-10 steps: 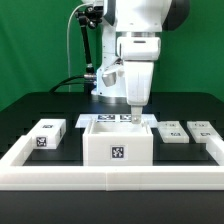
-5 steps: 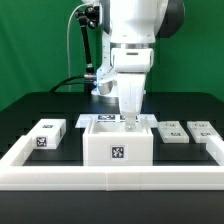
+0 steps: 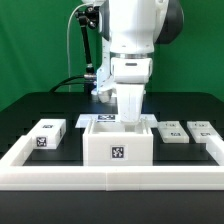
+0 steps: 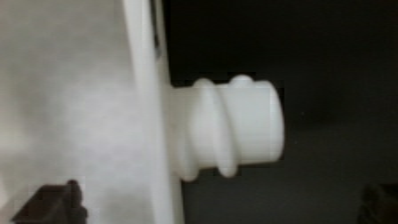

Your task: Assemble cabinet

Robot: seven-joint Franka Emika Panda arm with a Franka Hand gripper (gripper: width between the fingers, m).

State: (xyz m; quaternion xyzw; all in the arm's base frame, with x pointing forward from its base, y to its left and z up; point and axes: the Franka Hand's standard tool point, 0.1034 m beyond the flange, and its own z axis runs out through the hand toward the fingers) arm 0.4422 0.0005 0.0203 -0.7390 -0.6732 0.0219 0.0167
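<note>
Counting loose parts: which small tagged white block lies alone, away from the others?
The block on the exterior view's left of the cabinet; the other two blocks lie side by side on that view's right.

Cabinet: white tagged box on bench.
End effector: down at cabinet's open top.
Block: beside cabinet, exterior view's left.

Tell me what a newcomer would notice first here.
The big white robot arm fills the middle of the exterior view, its gripper at the open top of the large white tagged plastic box, the cabinet. A small white tagged block lies at the exterior view's left, two more at its right. In the wrist view a round, ribbed white knob juts from a white wall against darkness.
</note>
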